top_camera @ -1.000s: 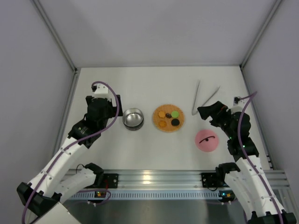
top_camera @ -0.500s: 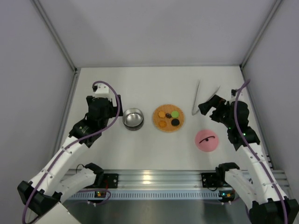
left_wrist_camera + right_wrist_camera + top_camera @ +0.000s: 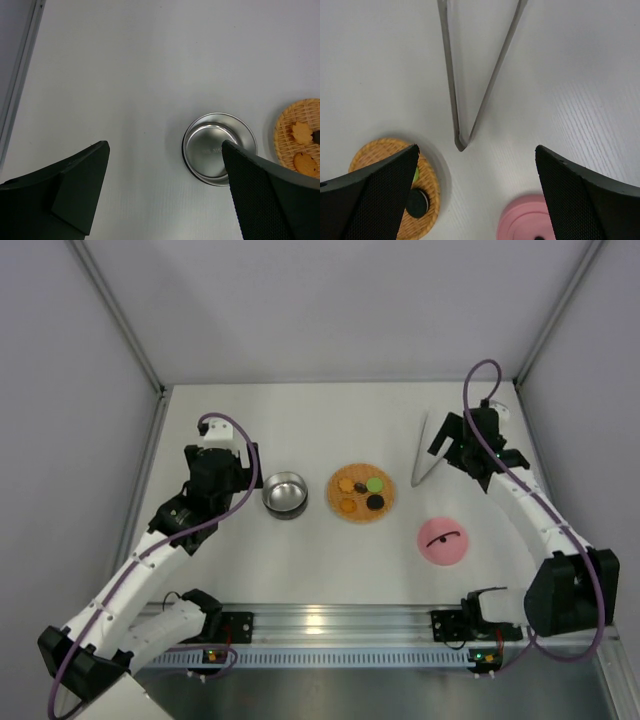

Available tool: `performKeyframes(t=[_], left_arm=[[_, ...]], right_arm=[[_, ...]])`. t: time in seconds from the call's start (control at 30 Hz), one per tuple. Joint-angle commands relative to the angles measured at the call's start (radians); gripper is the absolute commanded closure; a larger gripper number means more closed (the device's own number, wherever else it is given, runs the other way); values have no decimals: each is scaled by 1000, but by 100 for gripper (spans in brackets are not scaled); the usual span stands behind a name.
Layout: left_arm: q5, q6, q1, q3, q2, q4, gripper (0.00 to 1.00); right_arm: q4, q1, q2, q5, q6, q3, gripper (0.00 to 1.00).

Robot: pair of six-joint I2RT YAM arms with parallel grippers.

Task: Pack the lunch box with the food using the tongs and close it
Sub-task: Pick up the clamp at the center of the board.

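The lunch box is in two parts on either side of the orange woven disc [image 3: 362, 494]. Its shiny steel bowl [image 3: 285, 494] stands open and upright just left of the disc, not touching it. Its pink lid [image 3: 443, 541] lies to the right of the disc and nearer the arm bases, dome up, with the thin black handle on top. In the left wrist view the bowl [image 3: 219, 155] looks bare inside.

The food sits on the disc. There are two orange pieces [image 3: 346, 485] on its left half, a green piece [image 3: 375, 483] and a black piece [image 3: 375, 502] on its right half, and a small dark brown piece [image 3: 360, 487] between the orange and green ones.

The tongs [image 3: 419, 455] lie flat on the white table [image 3: 300, 420], to the right of the disc and farther back. Their joined end points toward the disc's side of the table and the two arms spread away from it. In the right wrist view the tongs [image 3: 448, 75] form a narrow V, with the disc's edge and the lid's rim low in the picture.

The right gripper [image 3: 447, 448] hangs over the tongs with its jaws spread wide, holding nothing. The left gripper [image 3: 250, 472] is left of the bowl, on the far side from the disc, jaws equally wide and empty. In its own view one finger [image 3: 265, 200] overlaps the bowl's rim, and contact cannot be told.
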Motion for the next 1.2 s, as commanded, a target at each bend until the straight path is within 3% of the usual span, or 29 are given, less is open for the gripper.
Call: performKeyframes(t=[0.0,0.47,1.17], left_arm=[[-27,11,-1,36,1,14,1],[-33,11,-3,35,-8,16,1],[-50,15,-1,30,1,17,1]], right_arm=[[-38,31,116,99,49,89,2],[-54,119,461,199,173,276,2],[-22,106,651,224,175,336,4]])
